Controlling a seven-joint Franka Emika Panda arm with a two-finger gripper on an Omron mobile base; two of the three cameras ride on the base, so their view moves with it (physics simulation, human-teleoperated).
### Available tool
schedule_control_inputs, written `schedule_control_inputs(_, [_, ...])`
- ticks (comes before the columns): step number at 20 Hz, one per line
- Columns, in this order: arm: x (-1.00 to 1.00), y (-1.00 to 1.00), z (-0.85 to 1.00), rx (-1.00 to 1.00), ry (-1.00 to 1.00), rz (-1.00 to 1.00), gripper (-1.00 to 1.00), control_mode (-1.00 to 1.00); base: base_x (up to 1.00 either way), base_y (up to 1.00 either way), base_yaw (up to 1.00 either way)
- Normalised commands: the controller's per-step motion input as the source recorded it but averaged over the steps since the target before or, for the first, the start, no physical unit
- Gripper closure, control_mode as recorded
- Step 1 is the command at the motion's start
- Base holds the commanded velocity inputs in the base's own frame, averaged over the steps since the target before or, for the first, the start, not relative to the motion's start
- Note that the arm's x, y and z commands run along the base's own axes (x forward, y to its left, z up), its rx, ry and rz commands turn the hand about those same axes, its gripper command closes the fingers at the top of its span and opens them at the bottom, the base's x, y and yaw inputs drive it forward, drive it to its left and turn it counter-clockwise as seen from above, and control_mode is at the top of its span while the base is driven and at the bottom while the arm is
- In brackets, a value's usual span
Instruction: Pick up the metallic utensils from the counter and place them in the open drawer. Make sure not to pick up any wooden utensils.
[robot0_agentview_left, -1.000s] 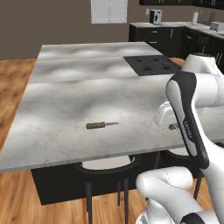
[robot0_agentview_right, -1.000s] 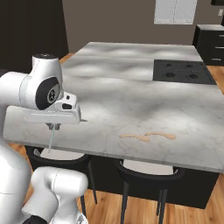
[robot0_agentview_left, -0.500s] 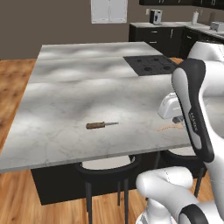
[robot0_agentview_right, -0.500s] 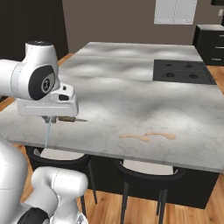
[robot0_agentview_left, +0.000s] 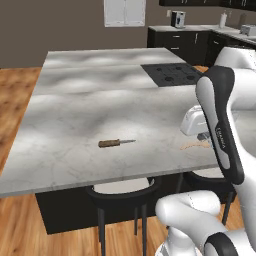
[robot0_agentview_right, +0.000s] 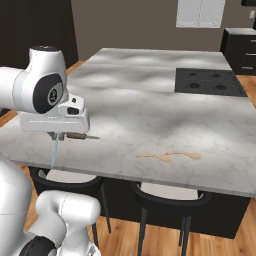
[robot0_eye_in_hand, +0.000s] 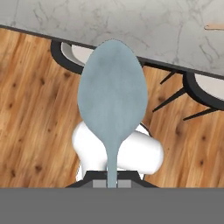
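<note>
The spoon (robot0_eye_in_hand: 112, 100) is clamped by its handle between the closed fingers of the gripper (robot0_eye_in_hand: 112, 183), its silvery bowl seen large in the hand view, over wooden floor, the dark rims of two stools and the near edge of the counter (robot0_eye_in_hand: 131, 26). In the right base view the spoon (robot0_agentview_right: 54, 151) hangs straight down from the gripper (robot0_agentview_right: 55, 136), its bowl lowest, just in front of the counter's (robot0_agentview_right: 150, 110) near edge and above a stool (robot0_agentview_right: 67, 177).

Compared with one second ago, the hand has barely moved, and the spoon still dangles past the edge rather than above the marbled top. The grip has stayed shut throughout. In the left base view the forearm is still at the right, so that the hand is largely covered by the arm.

Further in, the knife (robot0_agentview_left: 116, 143) lies flat on the counter (robot0_agentview_left: 100, 100), well back from the near edge, dark handle to the left and blade to the right; its place is unchanged. In the right base view the knife (robot0_agentview_right: 86, 136) is partly hidden behind the hand. A wooden utensil (robot0_agentview_right: 169, 156) lies flat near the near edge, well apart from the knife, and has not been moved.

Farthest away, the black cooktop (robot0_agentview_right: 210, 81) is set into the far right part of the counter.
</note>
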Motion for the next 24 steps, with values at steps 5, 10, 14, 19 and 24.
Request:
schedule_control_inputs(5, [0.0, 0.0, 0.0, 0.0, 0.0, 0.0, 1.0, 1.0, -0.2, -0.18, -0.03])
schedule_control_inputs(10, [0.0, 0.0, 0.0, 0.0, 0.0, 0.0, 1.0, 1.0, -0.85, -0.59, -0.16])
schedule_control_inputs(14, [0.0, 0.0, 0.0, 0.0, 0.0, 0.0, 1.0, 1.0, -0.75, -0.22, -0.41])
schedule_control_inputs(19, [0.0, 0.0, 0.0, 0.0, 0.0, 0.0, 1.0, 1.0, -0.47, -0.07, -0.41])
schedule_control_inputs(24, [0.0, 0.0, 0.0, 0.0, 0.0, 0.0, 1.0, 1.0, -0.04, -0.9, -0.19])
